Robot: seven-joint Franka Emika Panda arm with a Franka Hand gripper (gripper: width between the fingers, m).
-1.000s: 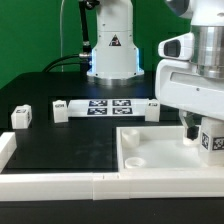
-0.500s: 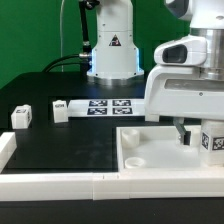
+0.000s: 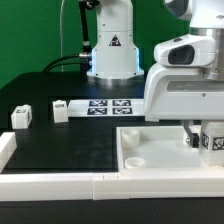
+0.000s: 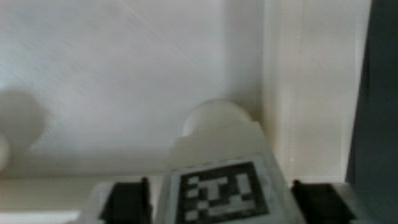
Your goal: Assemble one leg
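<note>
My gripper (image 3: 203,137) is closing around the leg (image 3: 212,141), a small white block with a black-and-white tag. The leg is not yet held, at the exterior view's right part of the large white panel (image 3: 150,152). In the wrist view the leg (image 4: 221,180) sits between the two dark fingers (image 4: 128,201), its rounded tip pointing down at the panel (image 4: 125,80) close to the panel's raised side rim. Whether the tip touches the panel I cannot tell.
Two more white legs (image 3: 22,116) (image 3: 60,110) stand on the black table at the exterior view's left. The marker board (image 3: 108,105) lies behind them. A white rail (image 3: 60,181) runs along the front edge. The robot base (image 3: 112,50) stands at the back.
The gripper has stayed over the same spot on the panel. It does not hold the leg yet, and is at about the same height.
</note>
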